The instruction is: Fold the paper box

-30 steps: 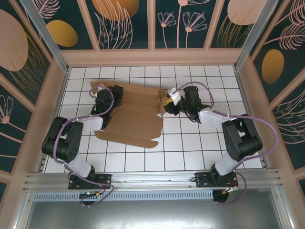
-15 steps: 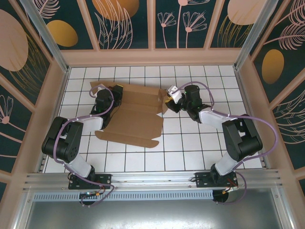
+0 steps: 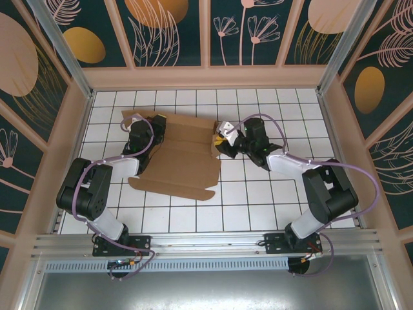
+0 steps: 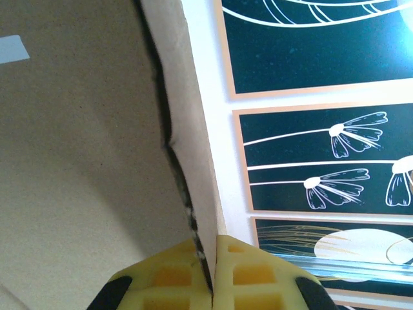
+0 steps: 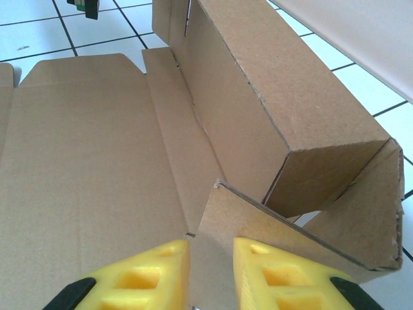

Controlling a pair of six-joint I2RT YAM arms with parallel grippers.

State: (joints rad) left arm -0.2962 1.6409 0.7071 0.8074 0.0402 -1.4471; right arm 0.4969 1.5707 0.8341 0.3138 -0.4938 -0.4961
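Right gripper [image 5: 210, 255] straddles one paper box [image 5: 97, 161] flap.

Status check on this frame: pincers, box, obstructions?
Left pincer shut on paper box edge. Right pincer straddling a raised flap, grip unconfirmed. Box mostly flat, back wall folded up. No obstruction seen.

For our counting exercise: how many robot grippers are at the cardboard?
2. The left gripper is shut on the paper box's left edge; the right gripper straddles a flap at its right edge. None seems hidden.
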